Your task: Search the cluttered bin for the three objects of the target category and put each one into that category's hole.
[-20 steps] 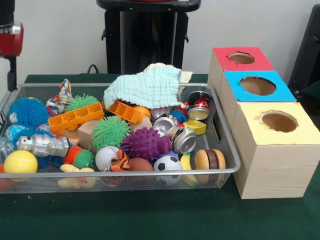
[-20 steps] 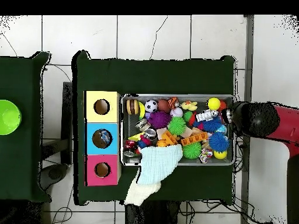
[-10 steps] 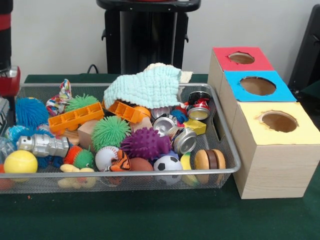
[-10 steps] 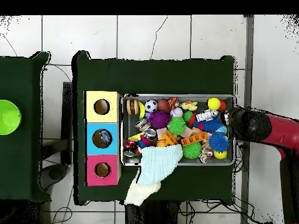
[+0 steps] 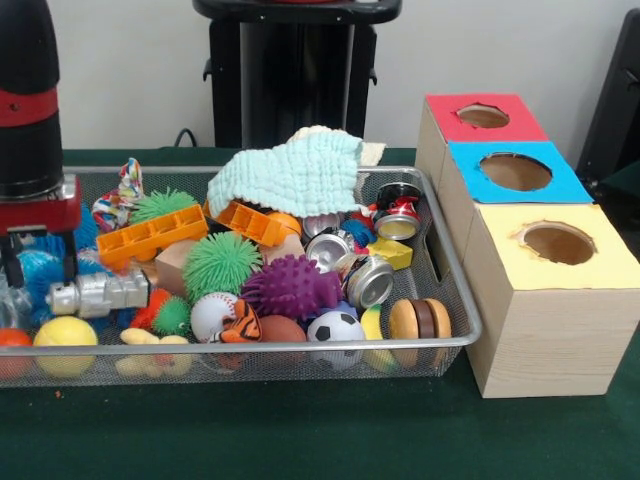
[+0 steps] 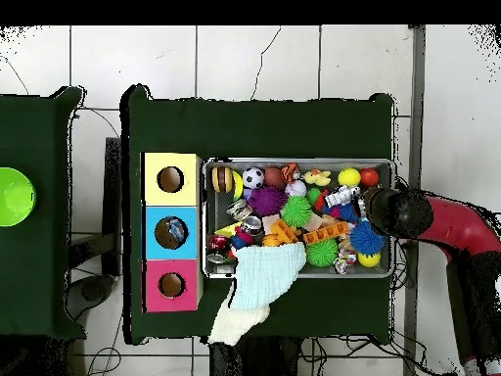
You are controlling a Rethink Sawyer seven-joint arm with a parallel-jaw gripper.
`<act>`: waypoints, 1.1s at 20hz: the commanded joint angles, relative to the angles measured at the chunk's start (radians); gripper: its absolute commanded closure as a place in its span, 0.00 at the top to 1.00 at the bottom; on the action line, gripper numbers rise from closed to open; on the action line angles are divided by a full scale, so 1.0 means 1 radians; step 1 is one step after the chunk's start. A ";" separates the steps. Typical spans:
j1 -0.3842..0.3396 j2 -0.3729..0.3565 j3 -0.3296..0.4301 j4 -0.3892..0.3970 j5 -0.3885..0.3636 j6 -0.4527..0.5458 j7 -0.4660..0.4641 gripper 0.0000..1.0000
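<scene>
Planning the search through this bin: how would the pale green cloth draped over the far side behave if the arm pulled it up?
The pale green cloth sags in folds over the toys and hangs past the bin's rim, so it is probably floppy and light. Lifted at one spot, it would likely trail and might drag the orange toy partly beneath it.

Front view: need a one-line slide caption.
Sawyer gripper lowered into the left end of the cluttered wire bin, beside a silver robot toy; red, blue and yellow sorting boxes stand right.

Front view low and near; overhead straight down (both share bin [image 5: 455,300]).
</scene>
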 commanded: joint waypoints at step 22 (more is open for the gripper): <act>0.134 0.054 -0.078 -0.232 -0.163 0.092 -0.084 1.00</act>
